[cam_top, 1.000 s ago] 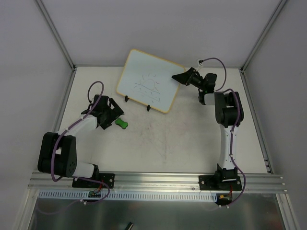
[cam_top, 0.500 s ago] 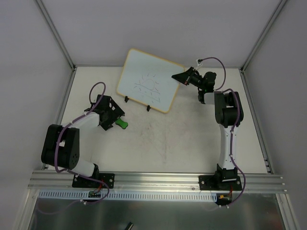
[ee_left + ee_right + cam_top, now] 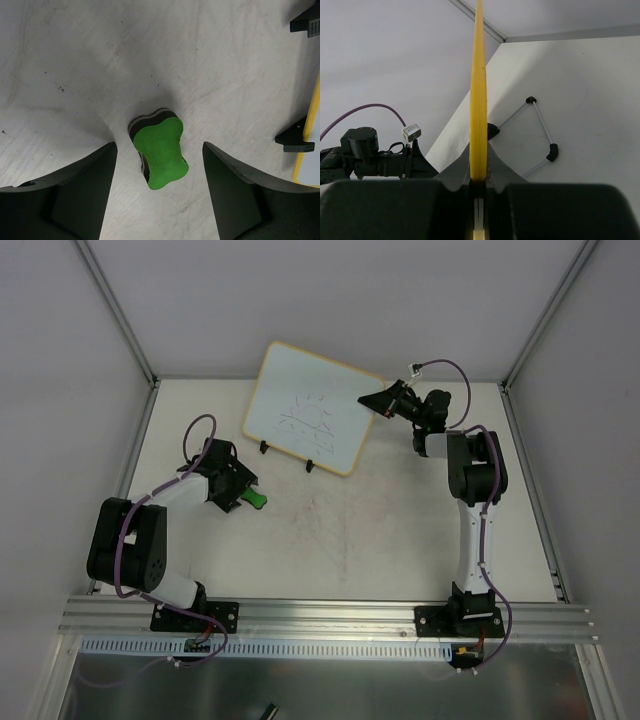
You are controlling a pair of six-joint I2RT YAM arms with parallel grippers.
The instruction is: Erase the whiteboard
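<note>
The whiteboard (image 3: 310, 408) stands tilted at the back of the table on two black clip feet (image 3: 287, 455), with dark line marks on its face. My right gripper (image 3: 370, 400) is shut on the board's right edge; in the right wrist view the yellow frame (image 3: 478, 90) runs straight up from the closed right gripper (image 3: 479, 176). A green eraser (image 3: 256, 500) lies on the table in front of the board's left end. My left gripper (image 3: 158, 148) is open astride the eraser (image 3: 160, 152), with a gap on both sides. The board's yellow edge (image 3: 310, 145) shows at far right.
Grey enclosure walls and metal corner posts (image 3: 120, 315) close in the back and sides. An aluminium rail (image 3: 320, 615) carries both arm bases at the near edge. A thin wire stand (image 3: 540, 132) with black joints sits behind the board. The table surface is scuffed.
My right gripper closed on the board's edge. The left jaws have narrowed around the eraser and the left arm edged closer to it.
</note>
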